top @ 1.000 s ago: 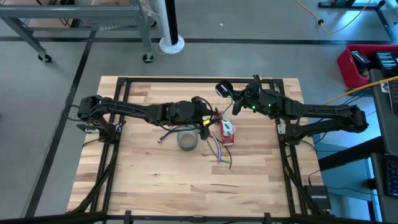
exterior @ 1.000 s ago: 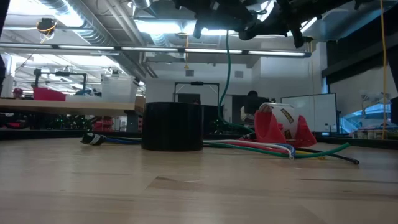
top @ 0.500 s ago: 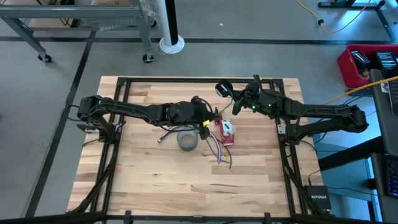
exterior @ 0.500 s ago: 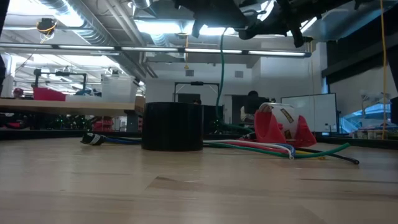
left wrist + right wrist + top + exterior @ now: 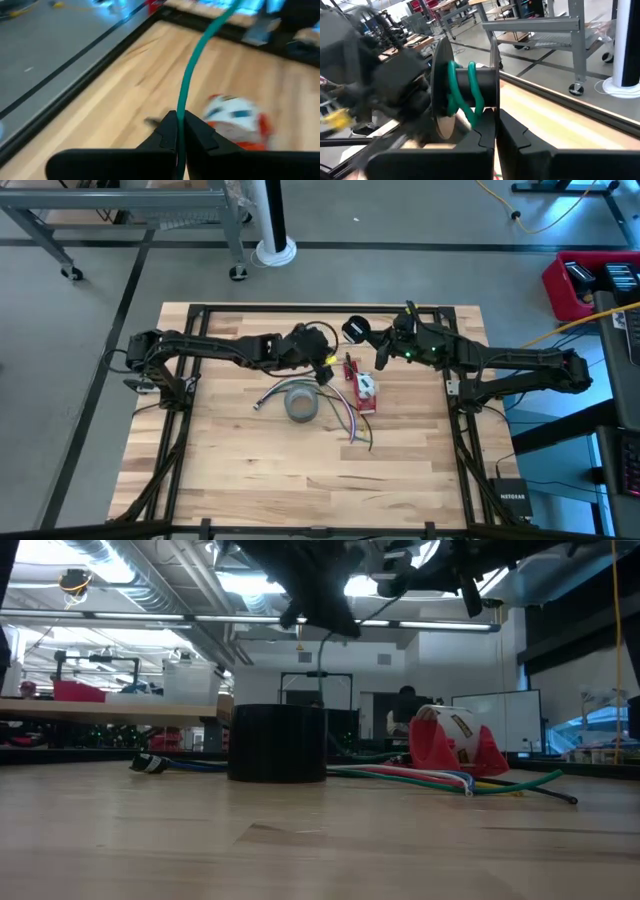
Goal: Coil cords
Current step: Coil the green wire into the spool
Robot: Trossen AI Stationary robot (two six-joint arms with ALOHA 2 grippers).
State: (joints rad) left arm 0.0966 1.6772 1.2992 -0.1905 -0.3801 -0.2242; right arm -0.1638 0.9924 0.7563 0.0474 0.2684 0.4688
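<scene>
A thin green cord (image 5: 192, 65) is wound on a black spool (image 5: 470, 87), which hangs above the table's far middle (image 5: 355, 330). My right gripper (image 5: 496, 122) is shut at the spool. From there the cord runs to my left gripper (image 5: 180, 117), shut on it above the table's middle (image 5: 330, 366). Below that gripper the cord drops toward the table (image 5: 325, 680). Its lower end is hidden behind the tape roll. My left gripper pinches a free stretch of the green cord (image 5: 181, 107) between its two fingertips, and the cord passes lengthwise between them. The fingers slant down toward the table's right. The cord leaves them in a smooth curve, clear of the table. My right gripper holds the spool by the thin flange nearest it (image 5: 493, 107), pinched by its edge between the shut fingers. The fingers come about level from the table's right side. The spool is lifted clear, its axis lying level.
A grey roll of tape (image 5: 302, 403) stands on the table's middle. A red tape dispenser (image 5: 363, 390) stands to its right. Several coloured cords (image 5: 345, 420) lie loose on the wood, and one ends in a plug (image 5: 260, 404). The table frame (image 5: 300, 309) runs along the far edge.
My left arm has swung toward the table's far edge and its gripper has tipped downward. In the low view it has moved lower in the picture. The hanging stretch of green cord has shifted toward that picture's left.
</scene>
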